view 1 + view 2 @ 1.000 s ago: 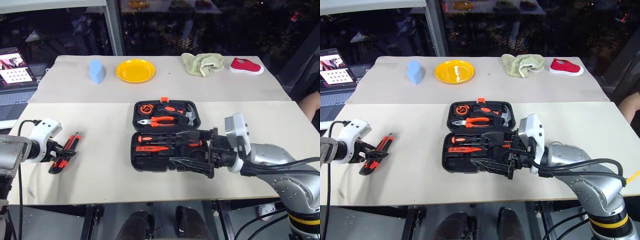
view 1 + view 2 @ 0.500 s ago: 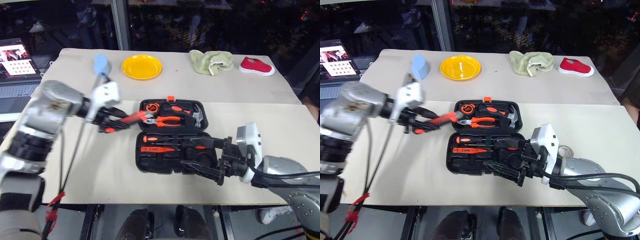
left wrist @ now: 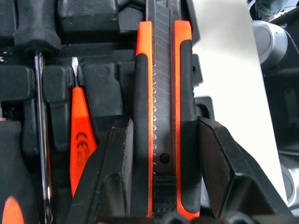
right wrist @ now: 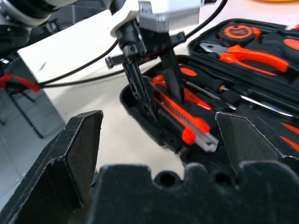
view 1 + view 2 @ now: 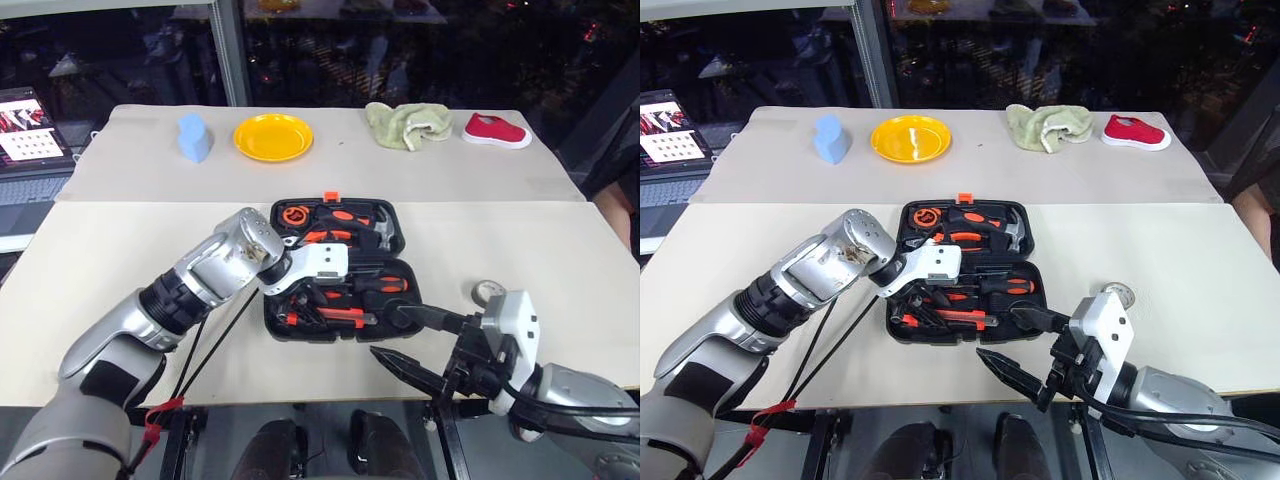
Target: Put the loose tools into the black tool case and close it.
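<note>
Utility knife: rigid, light, slick-sided; my left pincer clamps its flanks mid-body over the black tool case's front half; right pincer apart.

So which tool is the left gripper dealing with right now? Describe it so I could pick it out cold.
On the tan table, look in the open black tool case, in its near half. Between the left gripper's fingers lies the utility knife, along that half's front edge. Unlike the round-handled screwdrivers beside it, it is flat, orange and black, with a segmented steel blade strip down its middle.

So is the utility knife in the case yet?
In: the utility knife lies in the black tool case's near half, left gripper jaws either side.
</note>
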Available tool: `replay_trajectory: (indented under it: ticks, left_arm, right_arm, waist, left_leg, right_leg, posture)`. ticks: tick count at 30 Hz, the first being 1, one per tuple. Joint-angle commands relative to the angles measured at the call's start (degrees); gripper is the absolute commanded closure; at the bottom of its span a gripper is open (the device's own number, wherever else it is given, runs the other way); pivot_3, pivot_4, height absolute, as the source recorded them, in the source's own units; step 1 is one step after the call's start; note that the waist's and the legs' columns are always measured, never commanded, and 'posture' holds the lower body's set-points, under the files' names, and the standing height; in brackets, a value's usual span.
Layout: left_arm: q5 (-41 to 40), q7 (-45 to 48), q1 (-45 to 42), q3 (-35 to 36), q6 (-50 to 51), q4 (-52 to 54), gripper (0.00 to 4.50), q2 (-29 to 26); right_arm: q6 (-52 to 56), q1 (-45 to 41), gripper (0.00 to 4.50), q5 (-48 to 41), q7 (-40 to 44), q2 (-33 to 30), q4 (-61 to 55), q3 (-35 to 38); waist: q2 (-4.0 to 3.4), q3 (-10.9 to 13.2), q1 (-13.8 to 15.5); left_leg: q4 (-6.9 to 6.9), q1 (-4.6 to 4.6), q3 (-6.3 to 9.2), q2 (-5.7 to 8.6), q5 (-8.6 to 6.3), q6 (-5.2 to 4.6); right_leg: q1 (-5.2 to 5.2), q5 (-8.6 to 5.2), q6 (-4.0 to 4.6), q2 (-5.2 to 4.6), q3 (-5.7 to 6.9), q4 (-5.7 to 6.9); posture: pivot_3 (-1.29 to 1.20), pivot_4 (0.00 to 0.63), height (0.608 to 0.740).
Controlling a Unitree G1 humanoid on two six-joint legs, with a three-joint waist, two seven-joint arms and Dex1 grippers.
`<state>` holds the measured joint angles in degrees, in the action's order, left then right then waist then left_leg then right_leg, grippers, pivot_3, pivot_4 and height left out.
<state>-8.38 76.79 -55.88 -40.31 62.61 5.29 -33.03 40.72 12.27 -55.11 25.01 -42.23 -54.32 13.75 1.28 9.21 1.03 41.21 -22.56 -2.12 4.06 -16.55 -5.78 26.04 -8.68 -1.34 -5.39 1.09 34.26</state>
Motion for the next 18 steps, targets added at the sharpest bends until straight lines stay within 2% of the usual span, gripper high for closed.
replay_trajectory:
  ticks: [1, 4, 5, 10, 13, 18]
  left_arm:
    - [-0.67, -1.84, -0.31, 0.47, -0.30, 0.61, 1.29, 0.74]
    - [-1.80, -2.48, -0.66, 2.08, -0.42, -0.37, 0.23, 1.09]
    - [-2.26, -2.64, -0.83, 3.02, -0.64, -0.77, 0.09, 1.20]
    - [-5.20, -2.82, -2.19, 10.99, -6.16, -5.35, 0.09, 0.14]
    - [-5.77, -1.74, -0.94, 12.78, -10.47, -7.24, 0.76, -1.22]
    - [-5.88, 1.13, 2.29, 13.31, -16.66, -7.40, 2.74, -3.44]
  right_arm:
    - [-1.33, -1.87, 0.00, 0.08, 0.31, -0.22, -0.07, -0.42]
    - [-1.22, -2.61, 0.00, 0.05, 0.26, -0.31, 0.30, -0.74]
    - [-1.18, -2.76, 0.00, 0.04, 0.24, -0.33, 0.37, -0.82]
    - [-1.19, -2.77, 0.00, -0.07, 0.40, -0.58, 0.56, -0.50]
    - [-1.36, -2.28, 0.00, 0.00, 0.74, -0.81, 0.64, 0.01]
    - [-1.49, -1.43, 0.00, 0.02, 1.09, -1.23, 0.37, 0.76]
  waist:
    - [-0.01, 0.00, 0.01]
    - [-0.01, 0.00, 0.62]
    - [-0.01, 0.00, 0.86]
    - [0.00, 0.00, 1.13]
    - [-0.02, -0.01, 1.02]
    - [-0.02, -0.01, 1.06]
  left_leg:
    - [0.00, -0.01, 0.00, 0.00, 0.00, 0.00]
    - [0.04, 0.00, 0.00, 0.01, 0.01, 0.01]
    - [0.08, 0.01, 0.00, 0.01, 0.00, 0.00]
    - [0.17, 0.00, 0.00, 0.01, -0.02, -0.04]
    - [0.12, 0.01, 0.00, 0.01, 0.02, 0.03]
    - [-0.06, 0.00, -0.03, 0.03, 0.03, 0.07]
  right_leg:
    - [0.01, 0.00, 0.00, 0.00, 0.00, 0.00]
    - [-0.03, 0.01, 0.00, -0.02, 0.02, -0.01]
    - [-0.07, 0.01, -0.01, -0.04, 0.03, -0.01]
    - [-0.08, 0.04, -0.07, -0.10, 0.00, -0.01]
    - [-0.01, 0.05, -0.05, -0.14, -0.03, -0.01]
    - [0.09, 0.06, 0.02, -0.01, -0.04, -0.01]
  posture:
    - [0.00, 0.150, 0.740]
    - [0.00, 0.150, 0.740]
    - [0.00, 0.150, 0.740]
    - [0.00, 0.150, 0.740]
    - [0.00, 0.150, 0.740]
    - [0.00, 0.150, 0.740]
